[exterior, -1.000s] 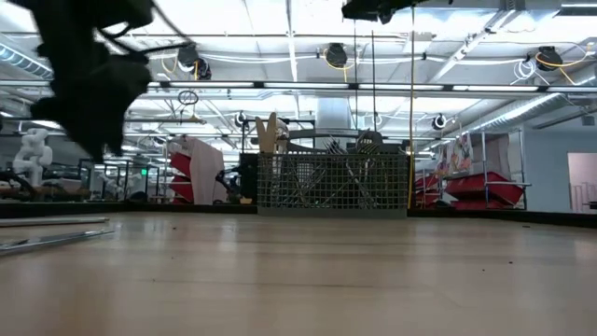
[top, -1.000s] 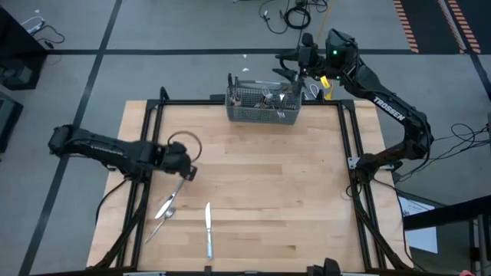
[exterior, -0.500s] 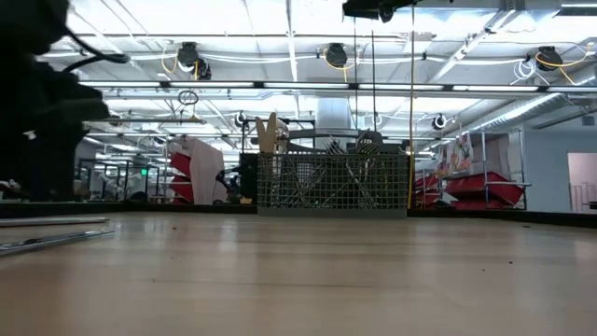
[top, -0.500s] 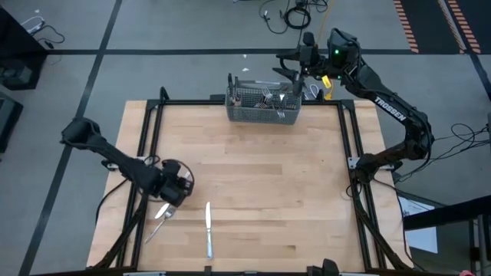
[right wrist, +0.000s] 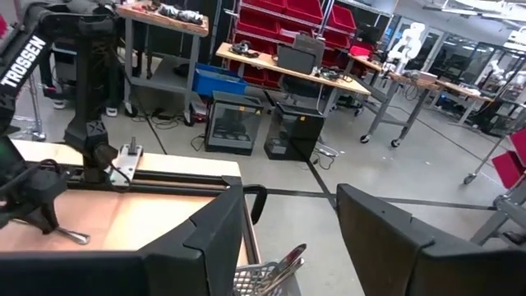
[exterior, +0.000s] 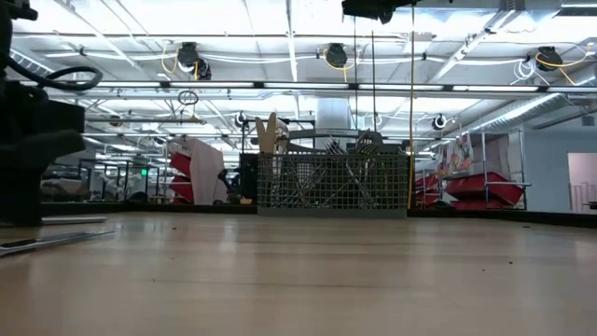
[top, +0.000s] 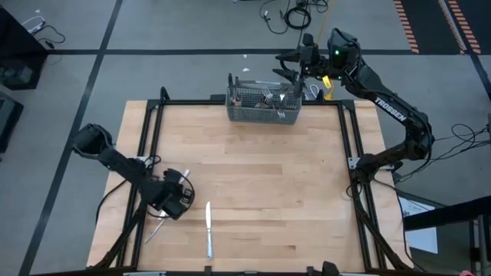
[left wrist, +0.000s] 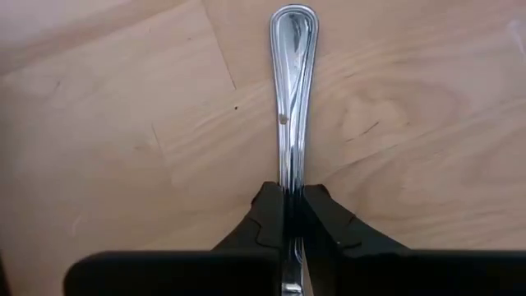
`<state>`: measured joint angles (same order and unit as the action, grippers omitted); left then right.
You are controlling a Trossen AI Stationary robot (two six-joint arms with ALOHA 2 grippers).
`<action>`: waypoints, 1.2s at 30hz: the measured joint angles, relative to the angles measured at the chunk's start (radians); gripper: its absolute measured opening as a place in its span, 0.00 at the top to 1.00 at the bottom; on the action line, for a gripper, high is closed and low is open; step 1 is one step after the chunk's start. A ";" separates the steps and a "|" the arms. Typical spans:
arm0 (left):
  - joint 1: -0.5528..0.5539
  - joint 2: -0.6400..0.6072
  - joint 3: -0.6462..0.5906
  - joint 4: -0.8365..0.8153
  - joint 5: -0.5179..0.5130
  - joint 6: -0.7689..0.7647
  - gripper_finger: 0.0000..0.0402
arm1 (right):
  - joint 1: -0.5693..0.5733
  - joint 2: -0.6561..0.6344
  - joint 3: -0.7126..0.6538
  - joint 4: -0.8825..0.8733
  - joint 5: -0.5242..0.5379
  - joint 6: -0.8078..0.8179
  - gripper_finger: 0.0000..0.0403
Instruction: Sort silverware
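Left gripper (left wrist: 292,215) pinched on utensil handle (left wrist: 292,99), long axis straight ahead of fingers. Right gripper (right wrist: 289,238) open, empty, above basket (top: 263,107).

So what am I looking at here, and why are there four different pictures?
It is a robot with two dark arms at a wooden table, each ending in a two-finger pincer. One camera looks straight down, one sits at table-top level, and one rides on each wrist. The left pincer, low at the near left of the table, is shut on the handle of a piece of silverware lying on the wood. The right pincer hangs open above the wire basket at the far edge, which holds more silverware. A table knife lies loose near the left arm.
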<state>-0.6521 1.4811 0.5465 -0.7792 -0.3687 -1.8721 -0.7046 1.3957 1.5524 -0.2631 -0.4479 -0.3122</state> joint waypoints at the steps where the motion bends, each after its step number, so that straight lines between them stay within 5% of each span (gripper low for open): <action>1: 0.004 -0.001 0.000 -0.004 -0.001 -0.001 0.94 | 0.001 -0.004 0.000 -0.001 0.000 0.007 0.53; 5: 0.035 -0.050 -0.003 0.009 -0.012 -0.009 0.94 | 0.001 -0.023 0.000 0.013 0.003 0.012 0.53; 10: 0.140 -0.099 0.016 0.078 -0.144 0.064 0.94 | 0.001 -0.032 0.000 -0.045 0.005 0.015 0.53; 22: 0.521 -0.101 0.016 0.548 -0.198 0.710 1.00 | -0.033 -0.023 0.000 -0.296 0.000 -0.061 0.53; 25: 0.590 -0.101 0.022 0.665 -0.169 0.821 1.00 | -0.040 -0.015 -0.026 -0.350 -0.073 0.014 0.53; 31: 0.713 -0.101 0.099 0.745 -0.019 1.076 1.00 | 0.058 -0.014 -0.284 -0.365 -0.158 0.127 0.53; 36: 0.778 -0.102 0.149 0.774 0.146 1.329 0.98 | 0.236 -0.014 -0.604 0.002 -0.155 0.338 0.53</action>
<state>0.1263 1.3788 0.6954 -0.0056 -0.2225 -0.5436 -0.4683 1.3819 0.9481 -0.2606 -0.6031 0.0255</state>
